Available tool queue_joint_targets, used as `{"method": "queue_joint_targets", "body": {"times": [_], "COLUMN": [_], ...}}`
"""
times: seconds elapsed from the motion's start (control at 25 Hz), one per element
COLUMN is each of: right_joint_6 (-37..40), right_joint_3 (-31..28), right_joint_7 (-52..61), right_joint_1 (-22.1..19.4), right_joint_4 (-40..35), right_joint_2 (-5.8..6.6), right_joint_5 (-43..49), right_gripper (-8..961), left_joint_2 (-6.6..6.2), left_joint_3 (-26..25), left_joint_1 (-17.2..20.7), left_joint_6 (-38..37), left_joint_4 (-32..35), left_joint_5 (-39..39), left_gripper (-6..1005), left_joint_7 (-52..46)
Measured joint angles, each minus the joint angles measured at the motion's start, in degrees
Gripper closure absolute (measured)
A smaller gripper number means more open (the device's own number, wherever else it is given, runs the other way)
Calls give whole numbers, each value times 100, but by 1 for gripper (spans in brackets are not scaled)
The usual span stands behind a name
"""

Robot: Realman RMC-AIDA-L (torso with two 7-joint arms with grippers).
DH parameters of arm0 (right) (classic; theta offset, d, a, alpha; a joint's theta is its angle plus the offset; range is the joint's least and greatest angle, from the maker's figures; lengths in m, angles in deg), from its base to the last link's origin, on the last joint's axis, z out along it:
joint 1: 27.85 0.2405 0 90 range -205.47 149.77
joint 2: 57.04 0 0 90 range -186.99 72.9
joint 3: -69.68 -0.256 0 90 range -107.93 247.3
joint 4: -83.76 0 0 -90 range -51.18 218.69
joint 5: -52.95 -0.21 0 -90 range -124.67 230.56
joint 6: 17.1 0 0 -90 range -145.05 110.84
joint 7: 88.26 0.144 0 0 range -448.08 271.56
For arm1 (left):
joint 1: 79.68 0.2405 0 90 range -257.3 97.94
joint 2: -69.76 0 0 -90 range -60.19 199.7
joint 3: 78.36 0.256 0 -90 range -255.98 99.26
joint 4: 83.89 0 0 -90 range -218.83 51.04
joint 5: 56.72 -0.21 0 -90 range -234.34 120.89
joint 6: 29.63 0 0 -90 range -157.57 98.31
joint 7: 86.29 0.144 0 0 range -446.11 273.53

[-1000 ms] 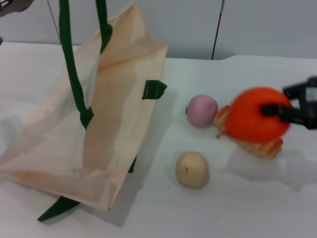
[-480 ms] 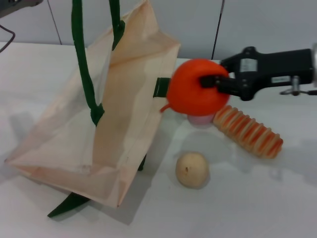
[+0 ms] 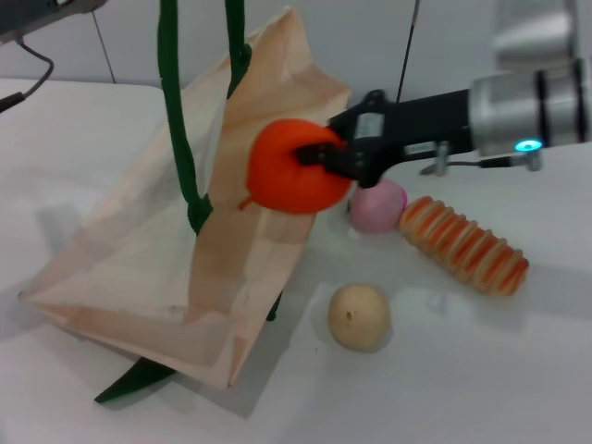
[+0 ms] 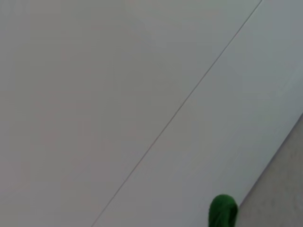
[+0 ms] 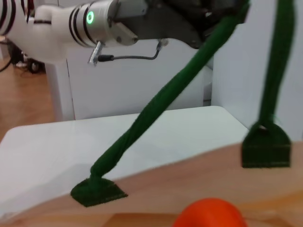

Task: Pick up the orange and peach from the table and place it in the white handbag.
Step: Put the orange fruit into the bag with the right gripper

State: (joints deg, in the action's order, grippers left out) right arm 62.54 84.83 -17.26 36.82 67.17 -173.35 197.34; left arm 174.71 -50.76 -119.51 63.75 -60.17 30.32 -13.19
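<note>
My right gripper (image 3: 313, 159) is shut on the glossy red-orange orange (image 3: 280, 176) and holds it in the air against the near upper edge of the white handbag (image 3: 139, 259). The orange also shows in the right wrist view (image 5: 210, 213), just above the cream cloth (image 5: 189, 177). The bag's dark green handles (image 3: 176, 102) are pulled straight up; my left gripper (image 5: 220, 10) holds them above the bag. The pale-pink peach (image 3: 377, 205) lies on the table just under the right arm, beside the bag.
An orange-and-cream striped ridged oblong (image 3: 462, 245) lies to the right of the peach. A pale beige round fruit (image 3: 359, 316) sits nearer the front. A loose green strap end (image 3: 129, 381) lies under the bag's front corner. A wall stands behind the table.
My right gripper has carried the orange leftward, from over the striped oblong to the bag's upper edge. The bag and its handles have shifted a little to the right.
</note>
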Motion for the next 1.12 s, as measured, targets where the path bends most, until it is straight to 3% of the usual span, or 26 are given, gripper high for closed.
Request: {"method": "queue_joint_targets", "body": {"times": [0.32, 0.64, 1.12], "right_joint_6": [-1123, -2740, -3418], "right_joint_3": [62, 56, -273], "right_joint_7": [-390, -650, -1139], "right_joint_1": [532, 1109, 1406], "right_joint_4": [1000, 1889, 2230], "right_joint_2": [-26, -70, -92], "right_joint_5": [30, 31, 17], "right_gripper": [876, 881, 883], "left_joint_2": [32, 26, -4], "left_joint_3": [0, -1, 0], "left_joint_1": [-34, -222, -418], "left_joint_6": [-56, -98, -118], "left_joint_4": [-8, -149, -308], "left_joint_5": [-22, -33, -108], "left_gripper": [883, 883, 883], "left_joint_7": [3, 18, 82]}}
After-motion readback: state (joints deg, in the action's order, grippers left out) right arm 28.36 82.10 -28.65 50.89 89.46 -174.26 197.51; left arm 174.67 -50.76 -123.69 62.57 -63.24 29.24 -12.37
